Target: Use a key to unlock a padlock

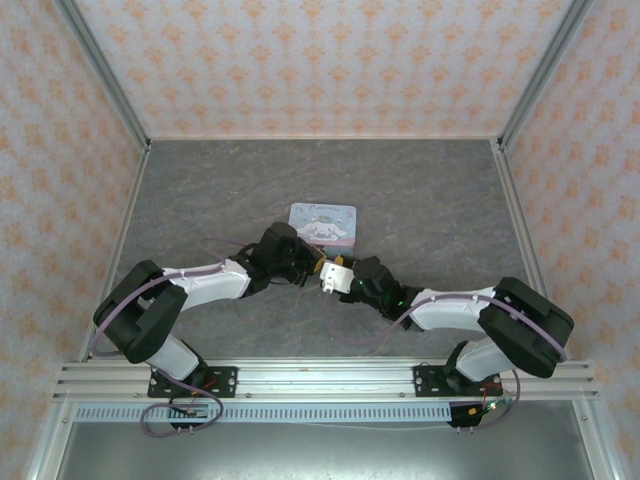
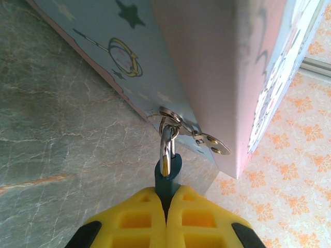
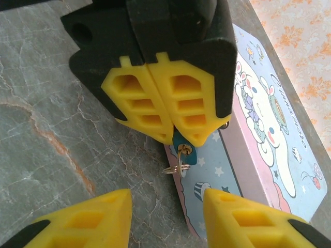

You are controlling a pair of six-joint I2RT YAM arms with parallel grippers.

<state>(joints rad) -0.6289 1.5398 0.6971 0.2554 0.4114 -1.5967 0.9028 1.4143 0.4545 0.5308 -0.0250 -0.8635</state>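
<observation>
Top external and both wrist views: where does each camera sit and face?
Top external: above and behind, looking down on the grey marbled table; the left arm, right arm and bases show beside the pale blue cartoon-print tin.
Left wrist: on the left arm, facing along its yellow left fingers, shut on the teal padlock at the tin.
Right wrist: on the right arm, facing past its open yellow right fingers at the left fingers.
Shared by both wrist views: padlock, tin.

Polished metal shackle on the padlock [image 2: 167, 175] — matt printed tin [image 2: 217, 62], smooth stone-veined table [image 2: 62, 155].
</observation>
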